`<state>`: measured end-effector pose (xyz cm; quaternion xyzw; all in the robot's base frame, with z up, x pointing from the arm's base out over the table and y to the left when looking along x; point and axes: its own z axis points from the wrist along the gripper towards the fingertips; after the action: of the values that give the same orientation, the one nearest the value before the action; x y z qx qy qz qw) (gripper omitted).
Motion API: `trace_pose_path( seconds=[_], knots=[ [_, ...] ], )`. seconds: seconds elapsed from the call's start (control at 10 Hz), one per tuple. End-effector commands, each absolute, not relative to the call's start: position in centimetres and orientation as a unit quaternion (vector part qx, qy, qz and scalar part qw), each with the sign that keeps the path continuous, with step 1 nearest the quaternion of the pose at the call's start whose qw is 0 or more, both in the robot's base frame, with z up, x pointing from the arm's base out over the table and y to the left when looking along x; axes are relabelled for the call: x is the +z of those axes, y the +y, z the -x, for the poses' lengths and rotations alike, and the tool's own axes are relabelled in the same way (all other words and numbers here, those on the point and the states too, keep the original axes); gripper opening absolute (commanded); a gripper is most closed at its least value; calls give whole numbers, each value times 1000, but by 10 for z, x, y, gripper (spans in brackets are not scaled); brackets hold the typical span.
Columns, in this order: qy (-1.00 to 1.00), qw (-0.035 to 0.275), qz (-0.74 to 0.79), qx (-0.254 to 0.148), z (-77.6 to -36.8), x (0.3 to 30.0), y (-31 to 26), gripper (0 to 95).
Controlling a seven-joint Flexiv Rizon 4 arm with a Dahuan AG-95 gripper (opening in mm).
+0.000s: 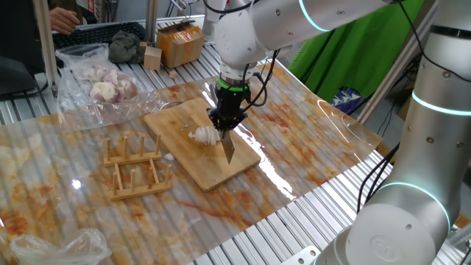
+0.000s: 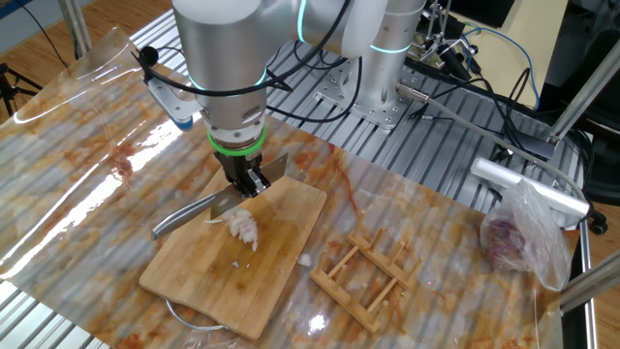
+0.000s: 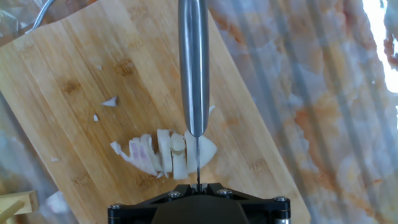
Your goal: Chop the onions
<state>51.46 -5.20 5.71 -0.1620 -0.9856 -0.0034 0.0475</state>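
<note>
One fixed view. You see the gripper (image 1: 224, 121) pointing straight down over the bamboo cutting board (image 1: 202, 143), clenched on the knife (image 1: 227, 146), whose blade hangs down toward the board. The onions (image 1: 204, 135) — a small pale cluster of slices — lie on the board touching the blade's left side. A wooden dish rack (image 1: 137, 168) stands just left of the board. A clear plastic bag (image 1: 97, 87) holding pinkish peeled onions sits further back on the left. A stained transparent sheet (image 1: 309, 118) covers the table.

The other fixed view. You see the gripper (image 2: 247, 181) clamped on the knife (image 2: 218, 203), which lies level across the far end of the cutting board (image 2: 242, 254) with its handle sticking out past the left edge. The onions (image 2: 242, 228) sit just below the blade, in a fanned row of wedges. The rack (image 2: 363, 276) lies to the right of the board; the bag (image 2: 523, 237) is well apart at far right.

Hand view. You look along the knife (image 3: 194, 68) — its spine runs up the middle of the frame. The onions (image 3: 163, 154) rest on the board (image 3: 81, 81) under the blade, sliced pieces to its left, one chunk to its right. A few small scraps (image 3: 110, 101) lie apart on the board.
</note>
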Motion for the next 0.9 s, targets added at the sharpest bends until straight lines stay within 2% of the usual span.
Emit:
trace_pose_path(
  seconds=[0.1, 0.6, 0.9],
  knots=[
    [-986, 49, 161, -5, -514, 55, -52, 0],
    [-986, 43, 160, -10, -512, 34, -50, 0],
    [-986, 44, 160, -14, -512, 34, -50, 0]
  ],
)
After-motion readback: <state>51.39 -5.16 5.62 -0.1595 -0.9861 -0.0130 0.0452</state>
